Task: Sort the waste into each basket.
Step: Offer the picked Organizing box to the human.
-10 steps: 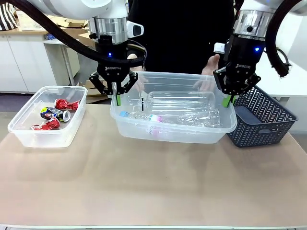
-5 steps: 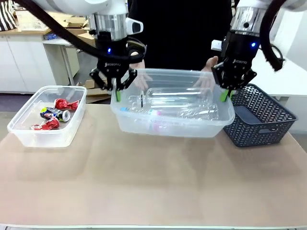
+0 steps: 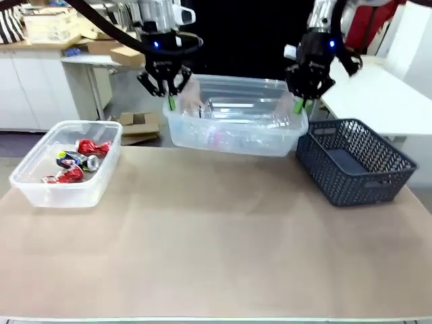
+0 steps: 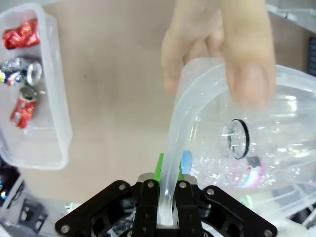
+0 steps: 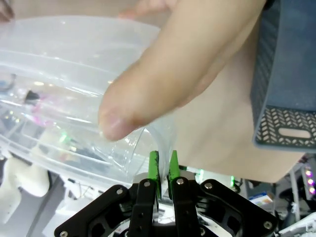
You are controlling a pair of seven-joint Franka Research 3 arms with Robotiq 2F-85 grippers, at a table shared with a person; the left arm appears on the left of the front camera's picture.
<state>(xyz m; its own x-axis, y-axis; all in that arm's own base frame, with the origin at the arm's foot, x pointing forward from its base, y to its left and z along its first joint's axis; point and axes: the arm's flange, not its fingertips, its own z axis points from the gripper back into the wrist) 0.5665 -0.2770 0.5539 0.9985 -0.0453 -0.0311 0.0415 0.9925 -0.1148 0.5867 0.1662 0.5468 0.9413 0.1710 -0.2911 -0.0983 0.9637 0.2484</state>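
Both end effectors clenched on the bottle tub's (image 3: pixel 236 128) rim, left end effector (image 3: pixel 171 101) and right end effector (image 3: pixel 298 103), tub off the bench (image 3: pixel 216 250), person's hand (image 4: pixel 217 44) gripping too.

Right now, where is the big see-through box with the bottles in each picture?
Front view: the large clear plastic tub of bottles hangs above the table's far edge, top middle, between both pincers.
Left wrist view: its rim and corner curve up the right half.
Right wrist view: it spreads across the upper left.
Shared landmark: the dark grey lattice basket, right of the tub in front, upper right in the right wrist view.
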